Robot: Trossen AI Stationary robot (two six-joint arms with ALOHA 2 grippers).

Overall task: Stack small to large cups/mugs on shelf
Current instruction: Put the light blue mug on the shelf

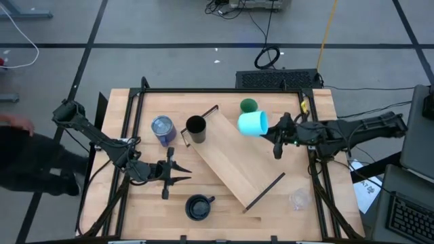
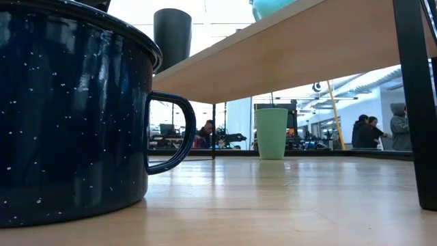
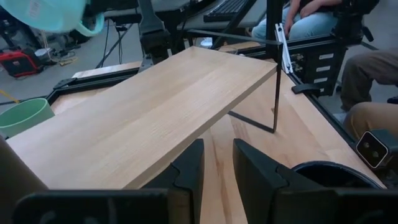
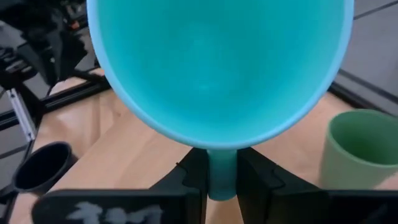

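Right gripper [image 4: 221, 177]: clamped on the handle of the cyan handled mug [image 1: 253, 123], mouth of the mug facing the wrist, carried over the far end of the shelf [image 1: 234, 158].
Green cup [image 1: 249, 106]: upright on the bench [image 1: 146, 207], just beyond the held mug and beside it.
Black cup [image 1: 195, 126]: upright on the shelf's other far corner, well off from the right gripper.
Left gripper [image 1: 178, 172]: fingers parted, holding nothing, high over the bench at the shelf's long edge.
Bluish-purple shiny tumbler [image 1: 162, 129]: on the bench, beyond the left gripper.
Dark navy handled mug [image 1: 198, 207]: on the bench, near the left gripper, at the front.
Small clear glass cup [image 1: 298, 198]: on the bench, well nearer the front edge than the right gripper.
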